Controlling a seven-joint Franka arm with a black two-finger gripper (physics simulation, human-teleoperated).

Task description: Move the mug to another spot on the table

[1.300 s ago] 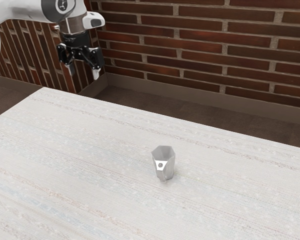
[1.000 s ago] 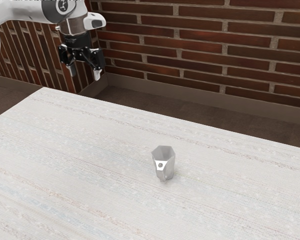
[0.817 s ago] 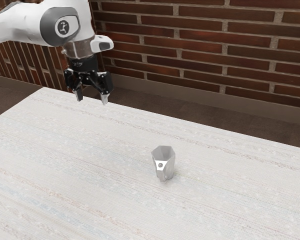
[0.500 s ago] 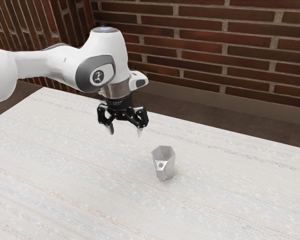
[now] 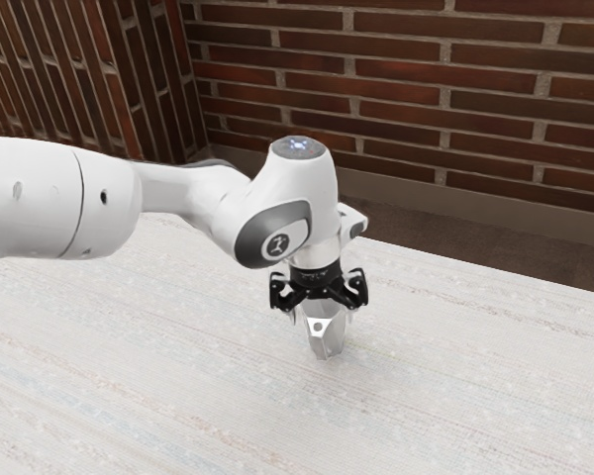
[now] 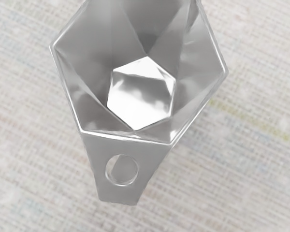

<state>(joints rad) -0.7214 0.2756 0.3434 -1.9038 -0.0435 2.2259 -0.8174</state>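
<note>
Silver mug (image 5: 324,338), one, upright; one table (image 5: 475,396); jaws spread astride it.

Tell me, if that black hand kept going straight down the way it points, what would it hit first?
Most likely the mug. The hand points straight down right above it, and the wrist view looks into the mug's open mouth. Whether the hand would strike the rim or straddle it is unclear.
</note>
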